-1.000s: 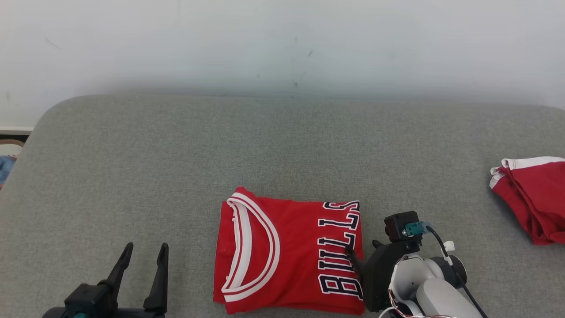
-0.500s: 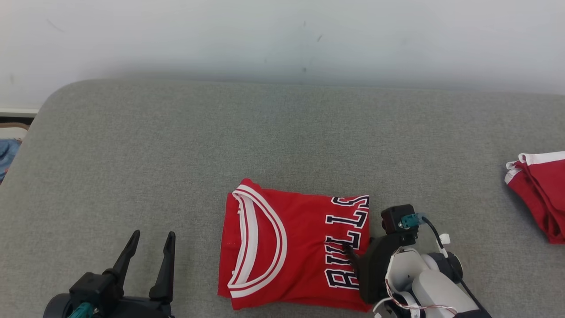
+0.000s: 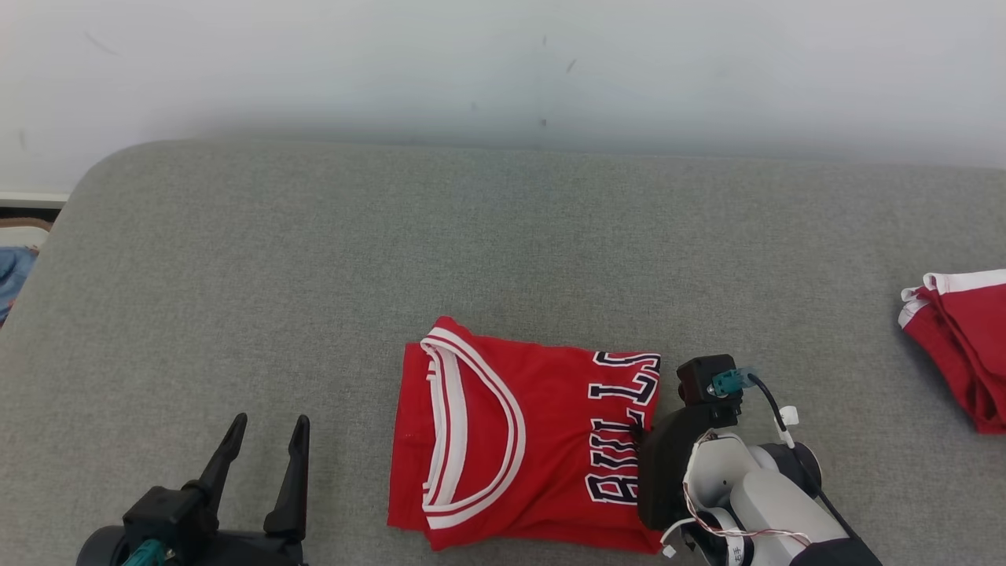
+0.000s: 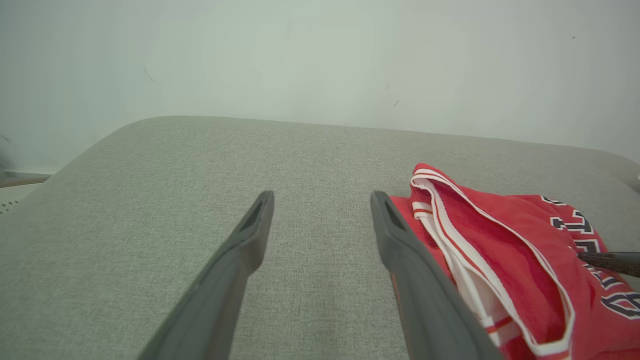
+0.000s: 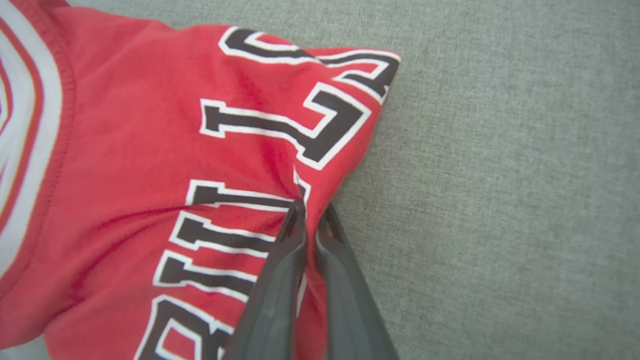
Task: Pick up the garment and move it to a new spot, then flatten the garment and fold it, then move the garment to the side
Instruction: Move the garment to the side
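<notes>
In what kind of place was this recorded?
Probably an indoor test room for folding clothes, though I cannot be sure. A wide grey padded surface stands against a plain pale wall; a folded red jersey lies on it, and a second red garment lies near its right side.

The left gripper (image 3: 269,422) has two long, tapering dark fingers (image 4: 240,250), each slotted near the tip, on a black base with a teal connector (image 3: 146,553). The right gripper (image 5: 312,210) is mounted on a black housing (image 3: 668,472) topped by a small camera block (image 3: 702,379), a teal plug (image 3: 727,383) and a black cable (image 3: 774,409). Behind it is a pale forearm (image 3: 774,507) with thin red and white wires (image 3: 747,536).
</notes>
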Robot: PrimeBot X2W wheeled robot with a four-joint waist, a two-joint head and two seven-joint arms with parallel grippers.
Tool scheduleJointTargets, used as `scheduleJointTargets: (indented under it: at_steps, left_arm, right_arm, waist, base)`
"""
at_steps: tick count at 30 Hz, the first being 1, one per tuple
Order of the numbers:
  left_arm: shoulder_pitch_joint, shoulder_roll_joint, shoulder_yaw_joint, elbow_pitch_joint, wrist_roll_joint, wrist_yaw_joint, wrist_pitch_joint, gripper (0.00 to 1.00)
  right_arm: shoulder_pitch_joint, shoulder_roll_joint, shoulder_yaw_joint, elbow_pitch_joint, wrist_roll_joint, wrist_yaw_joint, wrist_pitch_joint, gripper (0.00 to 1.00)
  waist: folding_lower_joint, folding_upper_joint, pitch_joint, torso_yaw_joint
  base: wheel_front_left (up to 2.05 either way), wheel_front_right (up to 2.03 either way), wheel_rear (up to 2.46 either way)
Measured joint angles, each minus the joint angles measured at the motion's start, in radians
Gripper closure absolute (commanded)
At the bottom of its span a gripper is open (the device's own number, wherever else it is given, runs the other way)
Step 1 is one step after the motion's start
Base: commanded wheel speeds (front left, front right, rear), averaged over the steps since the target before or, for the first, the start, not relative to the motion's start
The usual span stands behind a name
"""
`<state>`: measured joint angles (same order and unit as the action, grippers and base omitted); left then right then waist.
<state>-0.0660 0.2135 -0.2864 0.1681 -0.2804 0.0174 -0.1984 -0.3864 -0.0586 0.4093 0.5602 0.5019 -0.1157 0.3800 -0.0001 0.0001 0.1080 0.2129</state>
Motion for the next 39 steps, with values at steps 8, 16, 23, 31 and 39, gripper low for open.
scheduleJointTargets:
  at_steps: [8, 16, 23, 31, 39]
  left_arm:
    - [0.000, 0.000, 0.000, 0.002, 0.000, 0.000, 0.000, 0.00]
    - [0.021, 0.002, 0.012, 0.003, -0.003, 0.009, -0.005, 0.00]
    - [0.032, 0.003, 0.017, 0.002, -0.008, 0.010, -0.006, 0.00]
    - [0.035, 0.002, 0.013, -0.002, -0.009, 0.009, -0.010, 0.00]
    - [0.033, 0.006, 0.011, 0.000, -0.009, 0.007, -0.011, 0.00]
  right_arm:
    - [-0.007, 0.003, -0.014, 0.002, -0.014, 0.000, 0.014, 1.00]
    - [-0.034, -0.137, -0.020, -0.134, -0.085, -0.007, 0.052, 1.00]
    - [-0.049, -0.227, -0.027, -0.271, -0.128, -0.007, 0.122, 1.00]
    - [-0.067, -0.314, -0.062, -0.425, -0.149, -0.007, 0.235, 1.00]
    - [-0.069, -0.396, -0.132, -0.479, -0.153, -0.008, 0.365, 1.00]
  waist:
    - [0.0000, 0.0000, -0.011, -0.012]
    - [0.0000, 0.0000, -0.022, -0.041]
    - [0.0000, 0.0000, -0.030, -0.075]
    - [0.0001, 0.0000, -0.023, -0.107]
    - [0.0000, 0.0000, -0.018, -0.112]
  base:
    - [0.00, 0.00, 0.00]
    - [0.00, 0.00, 0.00]
    - [0.00, 0.00, 0.00]
    - [0.00, 0.00, 0.00]
    - [0.00, 0.00, 0.00]
